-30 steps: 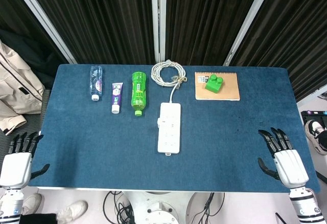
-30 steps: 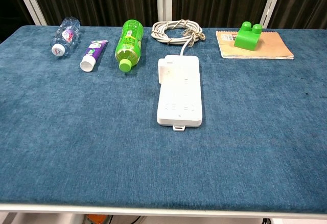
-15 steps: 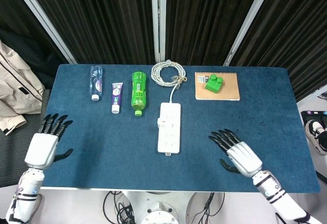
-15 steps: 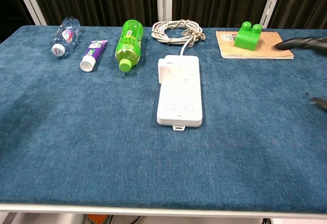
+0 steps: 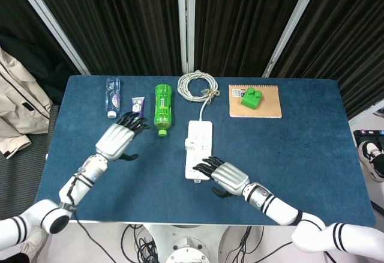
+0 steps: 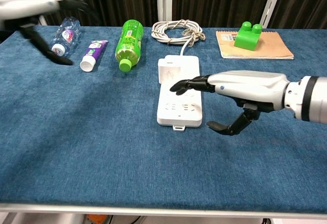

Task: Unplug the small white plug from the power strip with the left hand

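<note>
A white power strip (image 5: 200,136) (image 6: 179,109) lies lengthwise at the table's middle. The small white plug (image 5: 188,143) (image 6: 166,71) sits in its left side, toward the far end. My left hand (image 5: 116,140) (image 6: 33,2) hovers open well to the left of the strip, near the bottles and apart from the plug. From the right, my right hand (image 5: 226,176) (image 6: 246,89) reaches in open, its dark fingertips (image 6: 180,86) over the strip's near half. Whether they touch the strip I cannot tell.
The strip's cable coil (image 5: 198,86) (image 6: 177,31) lies behind it. A green bottle (image 5: 162,108) (image 6: 129,44), a purple tube (image 5: 137,114) (image 6: 92,53) and a clear bottle (image 5: 112,96) (image 6: 65,36) lie at the far left. A green block (image 5: 251,97) (image 6: 248,36) rests on a brown notebook (image 5: 269,108) (image 6: 273,47) at far right.
Both hands have come in from the table's near corners: the left up toward the tube and bottles, the right across to the strip's near end. The strip and plug have not moved.
</note>
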